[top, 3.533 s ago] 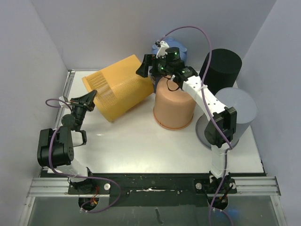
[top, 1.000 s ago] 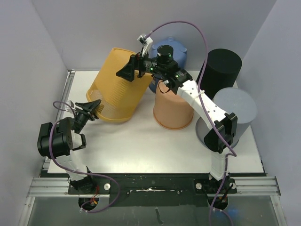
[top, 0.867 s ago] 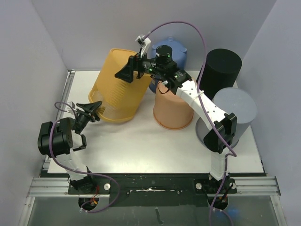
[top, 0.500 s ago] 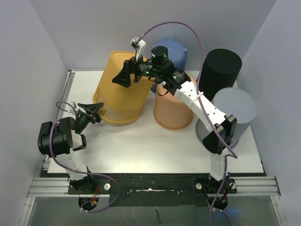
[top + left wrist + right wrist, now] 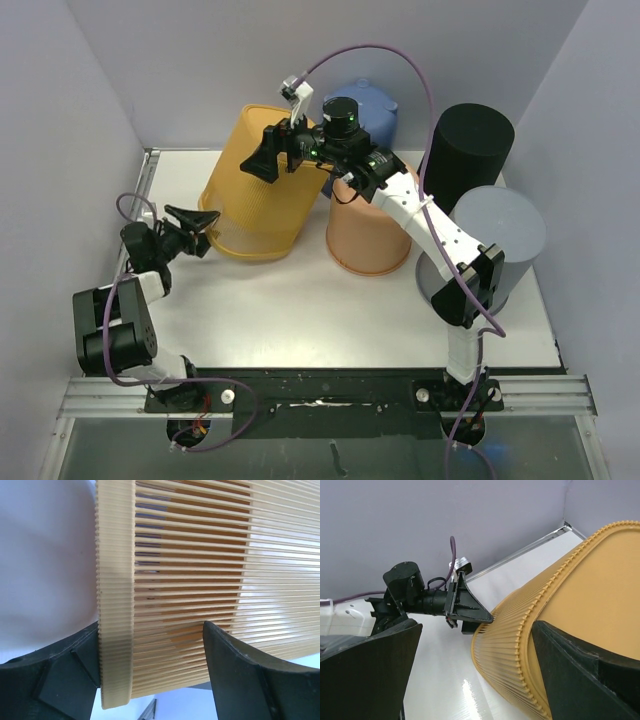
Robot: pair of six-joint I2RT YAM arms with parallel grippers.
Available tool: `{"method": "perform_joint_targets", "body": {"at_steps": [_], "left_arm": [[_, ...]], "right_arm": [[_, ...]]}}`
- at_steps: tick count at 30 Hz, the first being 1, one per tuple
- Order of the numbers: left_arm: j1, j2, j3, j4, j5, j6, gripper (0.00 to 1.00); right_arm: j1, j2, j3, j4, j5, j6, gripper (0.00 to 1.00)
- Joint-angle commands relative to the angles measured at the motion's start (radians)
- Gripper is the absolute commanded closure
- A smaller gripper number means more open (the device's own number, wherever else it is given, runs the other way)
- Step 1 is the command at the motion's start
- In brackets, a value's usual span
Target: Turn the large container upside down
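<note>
The large container (image 5: 255,190) is a yellow slatted basket. It stands rim down on the white table and tilts, with its closed base up at the back. My left gripper (image 5: 205,228) is open at the basket's lower left. In the left wrist view the ribbed rim (image 5: 116,630) lies between the spread jaws of the left gripper (image 5: 150,645), close against the left finger. My right gripper (image 5: 262,155) hangs open over the raised base. In the right wrist view, the right finger (image 5: 580,675) of the right gripper (image 5: 475,670) lies over the base of the basket (image 5: 580,595).
A peach bucket (image 5: 370,235) stands upside down right beside the basket. Behind it is a blue container (image 5: 375,105). A black cylinder (image 5: 470,140) and a grey cylinder (image 5: 495,245) stand at the right. Walls close in on the left, back and right sides.
The basket has swung from lying on its side to rim down. My left gripper has opened off the rim and moved down. The right gripper followed the base left.
</note>
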Motion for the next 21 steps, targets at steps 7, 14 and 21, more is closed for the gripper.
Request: {"method": "perform_joint_targets", "body": {"at_steps": [7,14,21], "left_arm": [[-0.004,-0.090,0.158,-0.527,-0.157,0.577,0.26],[0.001,-0.138,0.204,-0.639,-0.277,0.682,0.23],[0.002,-0.235,0.399,-0.863,-0.398,0.794,0.23]], "right_arm": [[0.036,-0.007,-0.020,-0.092,-0.054,0.023,0.02],[0.037,-0.008,-0.007,-0.103,-0.053,0.020,0.02],[0.049,-0.060,0.074,-0.199,0.052,-0.039,0.01]]}}
